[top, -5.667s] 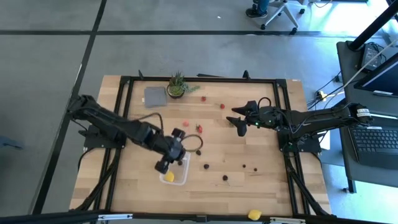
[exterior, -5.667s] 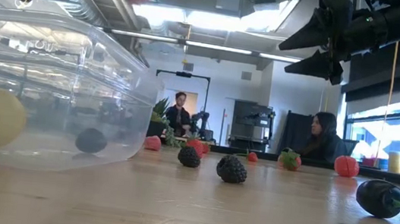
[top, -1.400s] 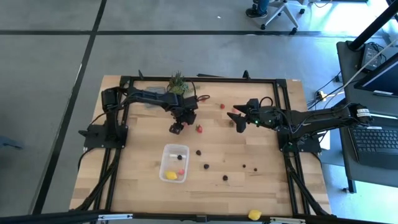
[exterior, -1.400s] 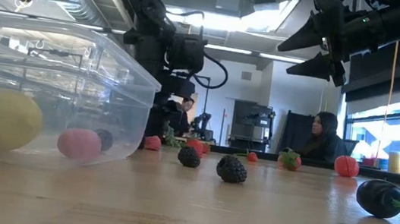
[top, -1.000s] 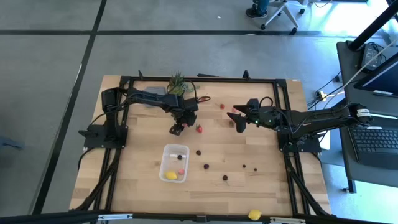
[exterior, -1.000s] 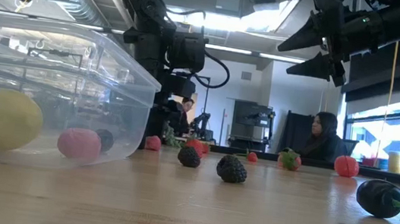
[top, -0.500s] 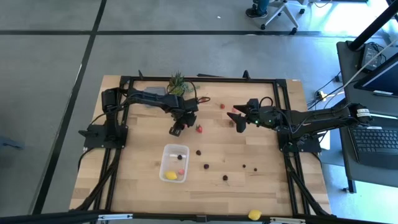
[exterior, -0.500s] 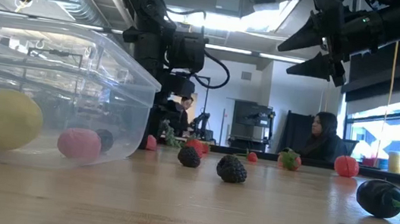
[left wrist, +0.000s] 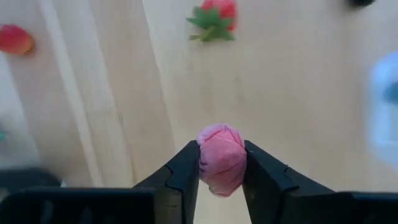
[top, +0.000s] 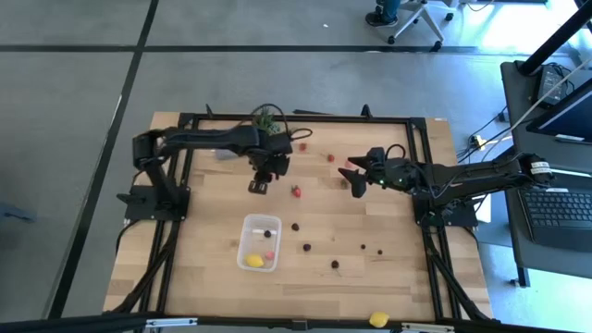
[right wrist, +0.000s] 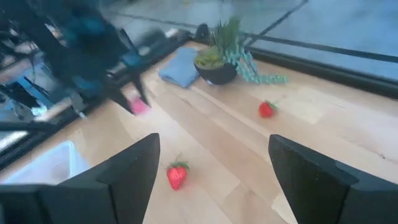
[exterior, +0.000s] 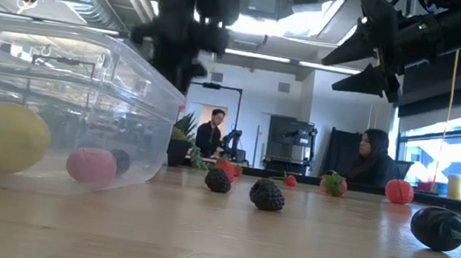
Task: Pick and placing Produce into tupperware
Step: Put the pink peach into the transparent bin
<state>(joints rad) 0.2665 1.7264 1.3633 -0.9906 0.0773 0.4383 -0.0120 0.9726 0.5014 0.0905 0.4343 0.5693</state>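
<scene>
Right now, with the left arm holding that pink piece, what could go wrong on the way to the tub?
1. The left gripper pinches the pink piece only at its jaws' tips; a quick swing could let it slip out.
2. The tupperware is small and already holds a yellow piece; a release off-centre might miss or bounce out.
3. A strawberry lies near the path and could get knocked.
</scene>
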